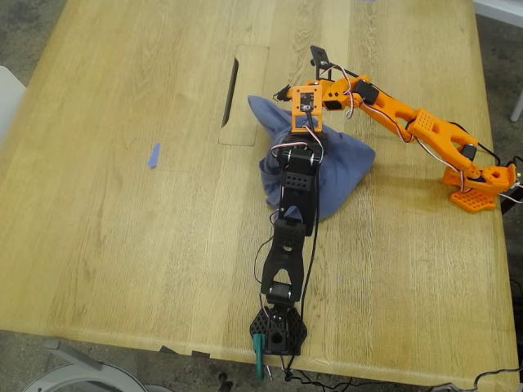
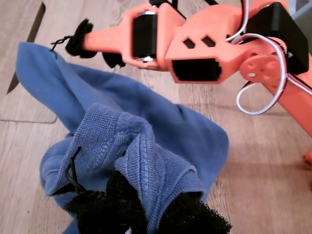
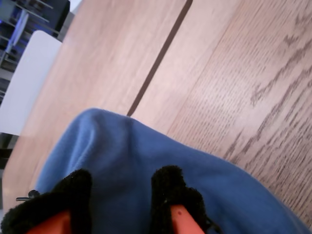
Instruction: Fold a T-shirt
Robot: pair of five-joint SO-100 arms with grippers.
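T-shirt (image 2: pixel 161 141): soft, limp, bunched | first gripper (image 2: pixel 146 214): clamped on ribbed hem | second gripper (image 3: pixel 122 204): apart over cloth | edges best gripped

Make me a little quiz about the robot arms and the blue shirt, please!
1. True or false: the T-shirt lies flat and neatly folded on the table.
2. What colour is the arm that carries my first pincer? A orange, B black, C white.
3. What is my first pincer squeezing?

Key: 1 false, it sits in a bunched heap. 2 B. 3 a ribbed edge of the T-shirt.
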